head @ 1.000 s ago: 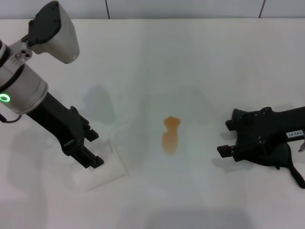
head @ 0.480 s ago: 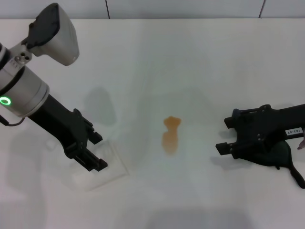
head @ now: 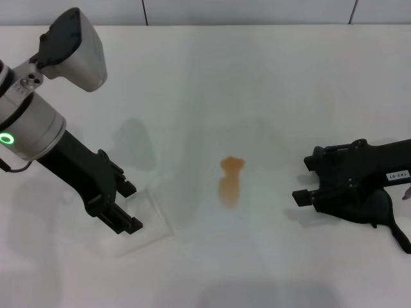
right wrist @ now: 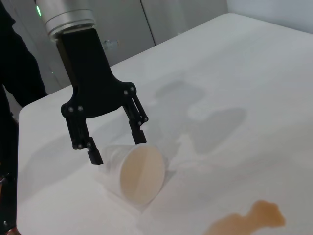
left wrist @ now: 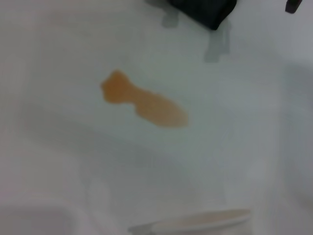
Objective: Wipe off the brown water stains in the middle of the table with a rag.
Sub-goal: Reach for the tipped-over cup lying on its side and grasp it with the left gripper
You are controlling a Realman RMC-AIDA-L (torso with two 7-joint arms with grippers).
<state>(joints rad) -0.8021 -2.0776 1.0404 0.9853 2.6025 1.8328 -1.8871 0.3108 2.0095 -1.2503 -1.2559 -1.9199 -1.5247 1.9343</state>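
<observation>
We take the brown stain [head: 229,182] as our landmark: a narrow orange-brown blotch lying on the bare white table [head: 257,83], near its middle. In the left wrist view the same stain [left wrist: 143,102] shows as one elongated patch, wider at one end.

To the robot's left of the stain, well apart from it, our left gripper [head: 125,208] hangs low over a clear plastic cup [head: 142,226] that lies on its side on the table. Its fingers stand apart, one on each side of the cup's closed end. From the right wrist view we see this plainly: the left gripper [right wrist: 117,147] is spread wide, its fingertips [right wrist: 94,156] just at the cup [right wrist: 137,175], whose round orange-tinted mouth faces that camera. We cannot tell whether the fingertips actually touch the cup.

To the robot's right of the stain, also well apart from it, our right gripper [head: 307,181] lies low over the table, pointing toward the stain, its two fingers apart with nothing between them. The dark rag [head: 380,215] lies on the table under and behind this gripper's body, farther from the stain than the fingers, with a thin tail trailing away toward the table's right edge.
</observation>
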